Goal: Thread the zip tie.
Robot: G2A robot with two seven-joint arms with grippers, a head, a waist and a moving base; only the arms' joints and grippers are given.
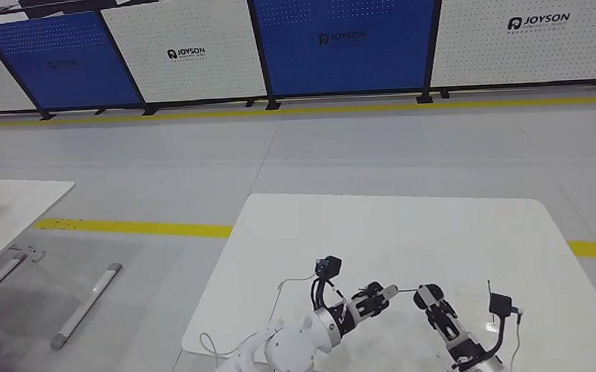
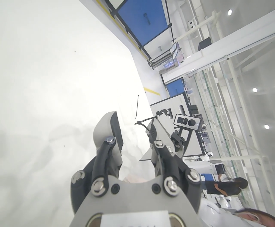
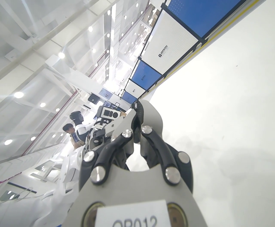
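Observation:
My right gripper (image 1: 424, 297) (image 3: 136, 106) is shut on a thin black zip tie (image 3: 134, 105), well above the near part of the white table (image 1: 380, 232). The zip tie (image 1: 405, 290) sticks out toward my left gripper (image 1: 387, 293). In the left wrist view the zip tie (image 2: 146, 119) ends in a small head just in front of the left gripper (image 2: 134, 120). That gripper is open, its fingers (image 2: 112, 129) apart with nothing held between them. The two grippers face each other, a short gap apart.
A second black zip tie (image 2: 137, 106) (image 1: 489, 290) lies loose on the table beyond the right gripper. The table's near edge runs just below both arms. A yellow floor line (image 1: 130, 226) and blue-and-white panels (image 1: 341, 34) stand far behind.

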